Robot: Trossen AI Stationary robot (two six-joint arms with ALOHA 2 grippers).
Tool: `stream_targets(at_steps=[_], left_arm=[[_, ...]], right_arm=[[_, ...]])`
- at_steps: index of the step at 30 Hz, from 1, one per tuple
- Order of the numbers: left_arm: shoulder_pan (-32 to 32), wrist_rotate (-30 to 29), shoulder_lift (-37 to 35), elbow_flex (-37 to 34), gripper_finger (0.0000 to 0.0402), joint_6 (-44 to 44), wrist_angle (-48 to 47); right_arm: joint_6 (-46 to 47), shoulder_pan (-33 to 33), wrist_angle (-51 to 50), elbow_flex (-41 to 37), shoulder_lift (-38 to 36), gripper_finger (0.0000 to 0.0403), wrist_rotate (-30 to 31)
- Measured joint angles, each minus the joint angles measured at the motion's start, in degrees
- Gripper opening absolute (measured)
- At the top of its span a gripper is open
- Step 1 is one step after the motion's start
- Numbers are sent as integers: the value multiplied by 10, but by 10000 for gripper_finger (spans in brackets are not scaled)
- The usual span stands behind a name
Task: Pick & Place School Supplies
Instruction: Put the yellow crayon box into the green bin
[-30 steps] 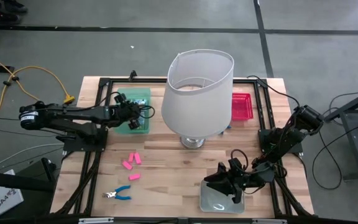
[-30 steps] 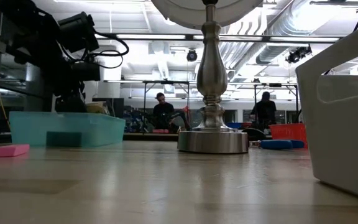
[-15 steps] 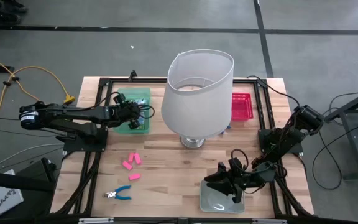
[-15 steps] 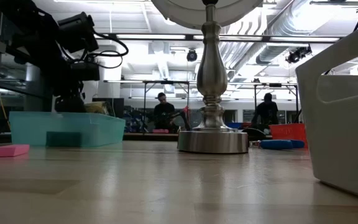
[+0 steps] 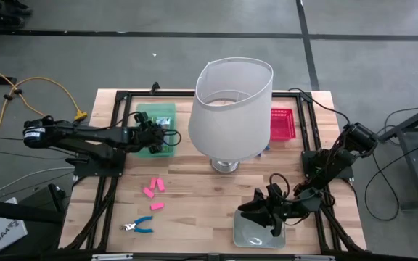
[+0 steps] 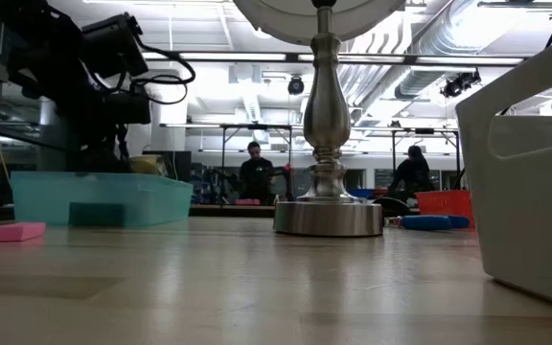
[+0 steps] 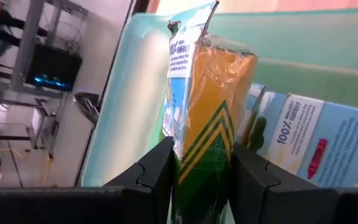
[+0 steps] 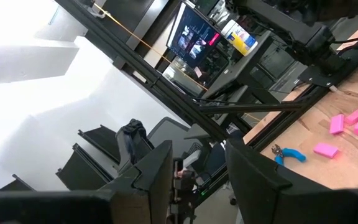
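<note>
My left gripper (image 5: 158,139) is over the green tray (image 5: 155,113) at the far left, shut on a green-and-yellow crayon box (image 7: 204,106). A second printed box (image 7: 319,140) lies in the tray beside it. Four pink erasers (image 5: 154,191) and blue-handled pliers (image 5: 138,226) lie on the wood near the left. At the near right, my right gripper (image 5: 247,213) hangs open over the clear grey tray (image 5: 256,235), holding nothing; its wrist view also shows the pliers (image 8: 289,155). My left gripper pinches the crayon box between its two fingers (image 7: 157,171), one on each side of the box's green end (image 7: 199,163). It comes slanting down from the table's left. The box sticks out ahead of the fingers over the tray. Whether it touches the tray I cannot tell.
A tall lamp with a big white shade (image 5: 231,109) stands mid-table on a metal base (image 6: 329,216). A red tray (image 5: 281,123) sits at the far right behind it. A black frame runs along the table's edges. People show in the room beyond the table.
My left gripper, still shut on the crayon box, has shifted a little toward the table's near edge over the green tray, so more of the tray's far part shows.
</note>
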Motion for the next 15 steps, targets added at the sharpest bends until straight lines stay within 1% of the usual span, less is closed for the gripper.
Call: stream_targets(at_steps=[5, 7, 10, 15], left_arm=[[-38, -70, 0, 0, 115, -10, 1], [-53, -89, 0, 0, 115, -9, 2], [-66, -90, 0, 0, 115, -10, 3], [-76, -88, 0, 0, 115, -51, 4]], right_arm=[[0, 0, 0, 0, 0, 140, 0], [0, 0, 0, 0, 0, 140, 0], [0, 0, 0, 0, 0, 140, 0], [0, 0, 0, 0, 0, 140, -3]])
